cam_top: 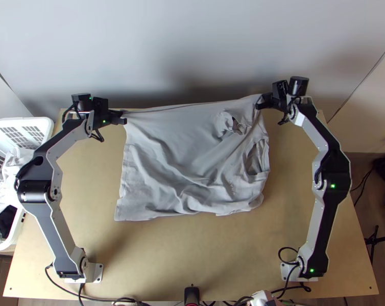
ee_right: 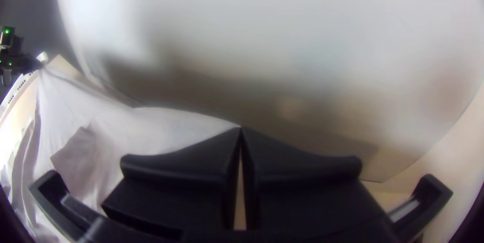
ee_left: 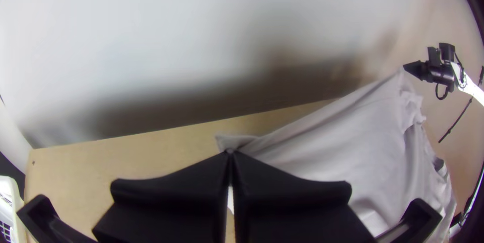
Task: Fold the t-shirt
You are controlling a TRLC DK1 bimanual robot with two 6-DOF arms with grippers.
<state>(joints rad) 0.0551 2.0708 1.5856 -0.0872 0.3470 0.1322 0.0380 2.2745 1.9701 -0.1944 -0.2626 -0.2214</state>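
currently spread: a light grey t-shirt (cam_top: 182,153) with its far edge drawn taut

the t-shirt covers the middle of a light wooden table (cam_top: 192,255), near the table's far edge. its far edge makes an almost straight line from one gripper to the other. the rest spreads toward the near side, unfolded but rumpled, with long slanting creases fanning from the far left corner and a wavy near hem. at the far right, the fabric bunches around a small opening; a larger, loose opening lies along the right side.

at the far left corner, the left gripper (cam_top: 122,117) has its black fingers closed on the cloth; in the left wrist view, a small flap pokes out past their tips. at the far right corner, the right gripper (cam_top: 260,102) pinches the edge between its closed fingertips, close to the bunched fabric.

the two arms stand on either side of the t-shirt, their bases at the table's near corners. behind the far edge rises a pale wall (cam_top: 167,41). beside the table's left side sits a white slatted basket (cam_top: 47,125) holding white cloth (cam_top: 19,158) and something dark (cam_top: 6,219). black cables run along the near edge.
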